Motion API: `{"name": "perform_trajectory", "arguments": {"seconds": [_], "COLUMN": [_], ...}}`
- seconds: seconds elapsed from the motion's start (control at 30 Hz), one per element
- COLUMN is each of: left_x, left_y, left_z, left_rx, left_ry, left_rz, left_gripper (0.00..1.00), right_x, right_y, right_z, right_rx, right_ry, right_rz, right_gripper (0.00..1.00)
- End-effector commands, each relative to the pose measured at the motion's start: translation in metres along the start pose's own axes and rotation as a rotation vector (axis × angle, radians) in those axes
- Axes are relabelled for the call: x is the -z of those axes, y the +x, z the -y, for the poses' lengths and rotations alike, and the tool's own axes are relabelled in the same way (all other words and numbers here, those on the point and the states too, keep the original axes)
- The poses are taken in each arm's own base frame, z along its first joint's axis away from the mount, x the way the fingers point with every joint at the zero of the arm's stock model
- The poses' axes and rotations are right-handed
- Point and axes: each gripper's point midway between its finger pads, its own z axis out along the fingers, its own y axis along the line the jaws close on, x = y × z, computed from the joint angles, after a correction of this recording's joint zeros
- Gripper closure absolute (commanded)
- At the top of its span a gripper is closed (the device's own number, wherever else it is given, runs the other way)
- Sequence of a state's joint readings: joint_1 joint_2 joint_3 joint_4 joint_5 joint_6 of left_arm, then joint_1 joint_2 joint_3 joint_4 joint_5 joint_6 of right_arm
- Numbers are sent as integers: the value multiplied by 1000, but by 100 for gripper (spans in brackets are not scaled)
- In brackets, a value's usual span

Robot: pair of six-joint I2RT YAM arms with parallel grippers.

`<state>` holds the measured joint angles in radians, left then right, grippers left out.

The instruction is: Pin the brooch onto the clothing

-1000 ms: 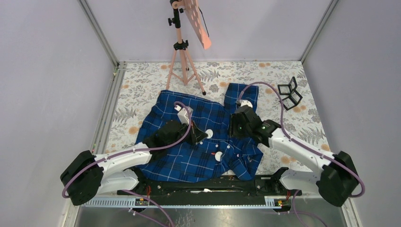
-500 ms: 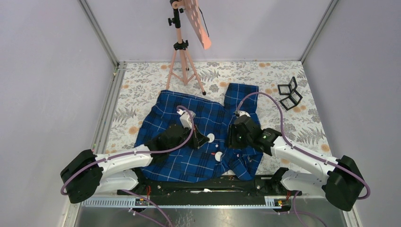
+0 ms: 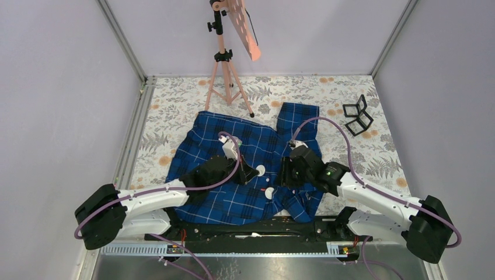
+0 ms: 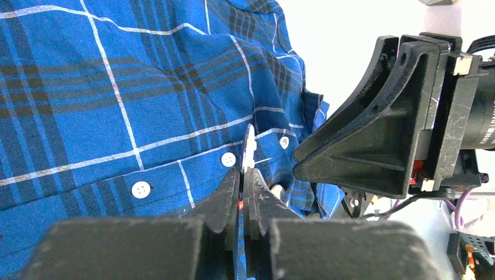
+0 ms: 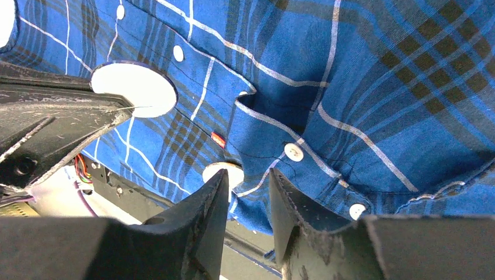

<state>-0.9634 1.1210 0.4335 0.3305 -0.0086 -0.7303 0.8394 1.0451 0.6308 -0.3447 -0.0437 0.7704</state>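
The dark-blue plaid shirt [image 3: 233,146] lies spread on the floral table. My left gripper [image 3: 252,171] is shut on a thin white round brooch disc [image 3: 260,170] and holds it just above the shirt front. In the left wrist view the gripper [image 4: 244,172] pinches the disc [image 4: 249,146] edge-on, near the white buttons [image 4: 229,158]. A second white disc [image 3: 269,193] lies on the shirt near the placket. My right gripper [image 3: 284,175] is open, right of the held disc. In the right wrist view it [image 5: 248,175] hovers over the second disc [image 5: 225,172], beside the red tag [image 5: 218,139].
A pink tripod stand [image 3: 225,58] stands at the back behind the shirt. Black folding frames [image 3: 357,115] lie at the back right. A black rail [image 3: 257,227] runs along the near edge. Grey walls close in left and right.
My right gripper has moved nearer and slightly left over the shirt, closing in on the left gripper. My left gripper has shifted a little right and nearer with the disc.
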Motion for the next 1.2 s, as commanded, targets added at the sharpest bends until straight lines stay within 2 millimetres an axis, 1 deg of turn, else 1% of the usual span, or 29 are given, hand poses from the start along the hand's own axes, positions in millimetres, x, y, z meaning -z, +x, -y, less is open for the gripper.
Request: {"name": "perform_trajectory", "arguments": {"seconds": [0.0, 0.17, 0.4, 0.43, 0.57, 0.7, 0.87, 1.0, 1.17], "left_x": [-2, -4, -7, -9, -13, -16, -17, -19, -21], "left_y": [-9, -5, 3, 4, 11, 13, 14, 16, 19], "left_z": [7, 6, 2, 2, 4, 5, 11, 8, 6], "left_rx": [-7, -13, -24, -25, -46, -88, -132, -160, -184], "left_ry": [6, -5, -34, -34, -50, -83, -84, -129, -159], "left_rz": [40, 31, 10, 3, -25, -41, -48, -62, -74], "left_gripper": [100, 100, 100, 100, 100, 100, 100, 100, 100], "right_x": [-4, -10, -10, -10, -8, -5, -7, -5, -2], "right_y": [-2, -1, -5, -6, -8, -12, -12, -16, -19], "right_z": [-6, -10, -14, -15, -19, -24, -28, -35, -35], "right_rx": [-1, 2, 8, 8, 9, 5, 10, 1, 1], "right_ry": [-14, -25, -38, -41, -70, -99, -117, -152, -153], "right_rz": [15, 6, 21, 22, 42, 68, 64, 75, 97], "right_gripper": [64, 72, 99, 100, 100, 100, 100, 100, 100]}}
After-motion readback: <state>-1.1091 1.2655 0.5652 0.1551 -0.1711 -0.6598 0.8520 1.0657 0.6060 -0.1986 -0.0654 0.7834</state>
